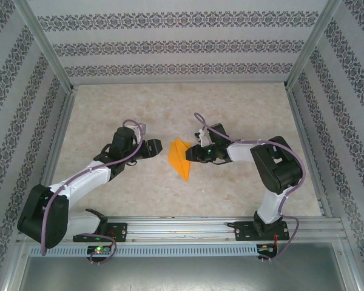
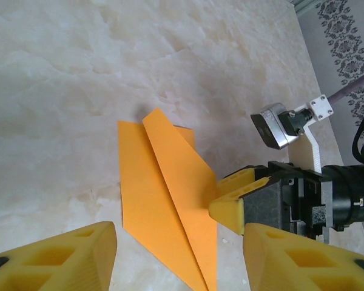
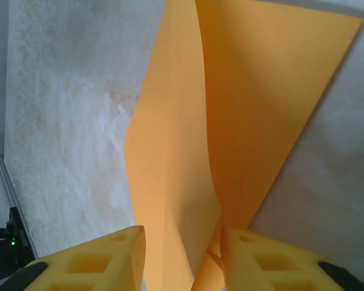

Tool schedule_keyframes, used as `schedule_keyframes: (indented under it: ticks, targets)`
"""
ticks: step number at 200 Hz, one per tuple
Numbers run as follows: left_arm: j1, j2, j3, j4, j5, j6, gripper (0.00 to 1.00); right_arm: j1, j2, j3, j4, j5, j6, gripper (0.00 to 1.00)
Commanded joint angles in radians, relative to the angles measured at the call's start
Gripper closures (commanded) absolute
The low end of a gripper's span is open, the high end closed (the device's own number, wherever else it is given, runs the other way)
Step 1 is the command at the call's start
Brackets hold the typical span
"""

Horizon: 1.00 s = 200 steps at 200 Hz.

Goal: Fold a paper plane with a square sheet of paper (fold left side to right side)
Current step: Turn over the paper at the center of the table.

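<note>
Paper plane [image 1: 180,159] lies near the middle of the pale marbled surface [image 1: 170,109], seen from above as a slim orange wedge with its point toward the arm bases. The left fingers [image 1: 158,147] sit just to the left of the plane and a little apart from it. The right fingers [image 1: 194,154] come in from the opposite side and reach the plane's right edge.

From the left wrist, the paper plane [image 2: 164,200] shows as a flat piece with a long crease running down to its point, and one layer lifts along that crease. The left fingers [image 2: 79,254] stand wide, with only the surface [image 2: 79,91] and the plane's tip showing in the gap between them; they touch nothing. On the far side of the plane, the yellow right fingers [image 2: 233,197] meet its edge, and a small silver camera [image 2: 273,124] sits above them on the arm.

From the right wrist, the paper plane [image 3: 230,121] stretches away from the lens, its raised fold running straight back into the gap between the right fingers [image 3: 91,260]. Those fingers are partly apart on either side of the fold, with daylight beside the paper, so they are not pinching it. The surface [image 3: 60,121] shows pale to the left of the plane.
</note>
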Motion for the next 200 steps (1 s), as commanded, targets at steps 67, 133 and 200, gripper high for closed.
schedule_keyframes:
  ticks: [67, 133, 200]
  targets:
    - [0.040, -0.063, -0.032, 0.157, 0.127, -0.063, 0.34, -0.020, -0.049, 0.007, 0.126, -0.061, -0.018, 1.00]
    - [0.072, -0.190, -0.048, 0.440, 0.383, -0.201, 0.22, -0.082, -0.387, -0.082, 0.275, -0.216, -0.028, 1.00]
    - [0.042, -0.184, 0.088, 0.434, 0.545, -0.194, 0.32, -0.063, -0.601, -0.051, 0.422, -0.306, 0.077, 1.00]
